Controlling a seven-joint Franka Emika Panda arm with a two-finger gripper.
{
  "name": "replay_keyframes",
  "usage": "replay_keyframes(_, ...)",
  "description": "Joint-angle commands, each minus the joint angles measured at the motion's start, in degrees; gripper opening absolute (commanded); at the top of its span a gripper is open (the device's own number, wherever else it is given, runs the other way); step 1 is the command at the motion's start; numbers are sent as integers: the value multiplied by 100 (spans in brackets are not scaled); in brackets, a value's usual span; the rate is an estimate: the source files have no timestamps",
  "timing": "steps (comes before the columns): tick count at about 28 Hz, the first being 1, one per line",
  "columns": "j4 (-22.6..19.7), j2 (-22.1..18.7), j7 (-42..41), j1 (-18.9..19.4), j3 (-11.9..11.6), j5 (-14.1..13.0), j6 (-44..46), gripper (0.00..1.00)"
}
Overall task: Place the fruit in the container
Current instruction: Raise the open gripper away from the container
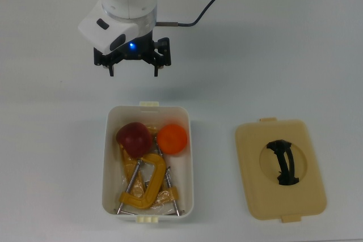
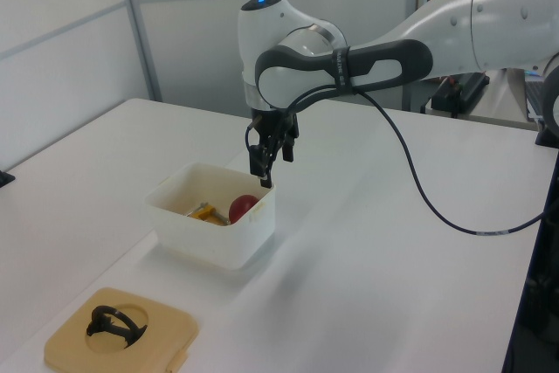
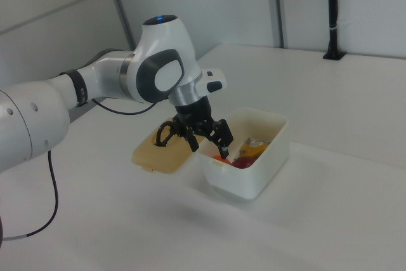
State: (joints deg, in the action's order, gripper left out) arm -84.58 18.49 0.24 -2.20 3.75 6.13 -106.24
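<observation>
Both fruits are found inside the white container (image 1: 189, 157): the dark red apple (image 1: 134, 138) at the top view's upper left of the tub, the orange citrus (image 1: 172, 139) just beside it on the top view's right, the two apparently touching or nearly so. Beneath and below them in the top view, yellow C-clamps (image 1: 146, 185) are seen filling the rest of the tub. In the left view only the apple (image 2: 243, 207) is visible over the container wall (image 2: 210, 238); the citrus is hidden there. The gripper (image 1: 133, 70) is seen with its fingers spread wide and nothing held between them, positioned above the table (image 1: 272, 55) beyond the tub's short end, clear of the rim. In the right view the gripper (image 3: 208, 142) is seen raised, apart from the tub wall (image 3: 254, 169). The tan lid (image 1: 281, 168) with its black handle is lying flat, well apart from the tub on the top view's right. Judgement: the placing step appears finished, since no fruit is seen left on the table. Nothing further is called for by the task as worded; if anything, a clear retreat of the arm is required, with the tub not being knocked. The lid is not mentioned in the task.
</observation>
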Motion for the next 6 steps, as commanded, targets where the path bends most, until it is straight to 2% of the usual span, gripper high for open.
replay_keyframes(1, -111, -21, -138, 9, -58, 99, 138, 100)
replay_keyframes(6, -102, -21, -165, -26, -58, 99, 138, 100)
